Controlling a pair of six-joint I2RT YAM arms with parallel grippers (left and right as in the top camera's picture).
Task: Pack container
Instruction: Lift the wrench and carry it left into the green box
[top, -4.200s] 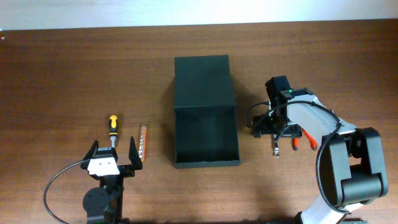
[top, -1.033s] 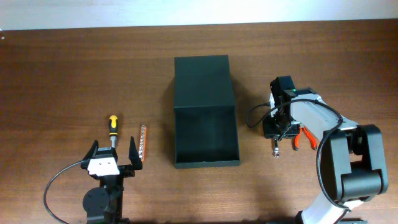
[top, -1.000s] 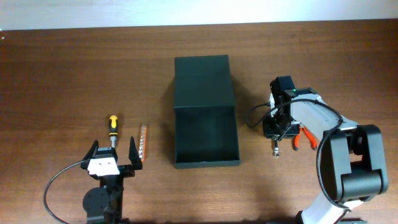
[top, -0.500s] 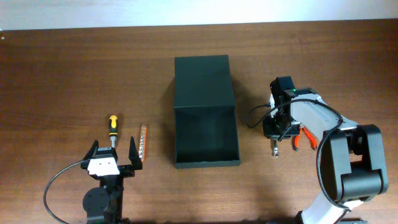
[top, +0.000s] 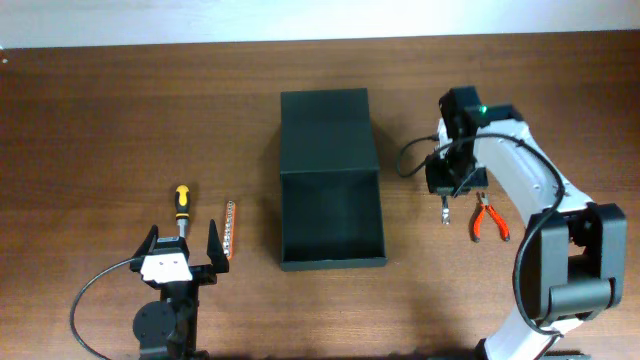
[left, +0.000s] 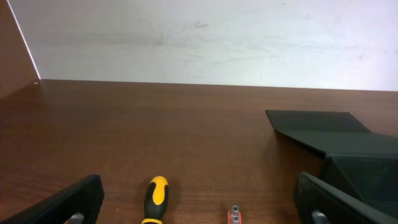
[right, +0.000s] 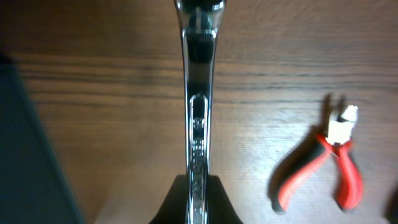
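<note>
**A:** How far along is the packing?

**B:** Barely begun, I'd judge. The container (top: 330, 215) lies in the middle of the surface (top: 100, 120), its flap laid back toward the far edge, and nothing shows inside it.

**A:** And the arms?

**B:** The right end effector (top: 446, 186) is pinching a silver wrench (right: 199, 93) by its shaft, just right of the container. The left end effector (top: 181, 243) sits spread wide, holding nothing.

**A:** What's left?

**B:** Everything, it seems: the wrench, the red pliers (top: 489, 217), the yellow-handled screwdriver (top: 182, 203) and the orange bit strip (top: 230, 232) (both near the left arm). Then the flap, presumably.
</note>
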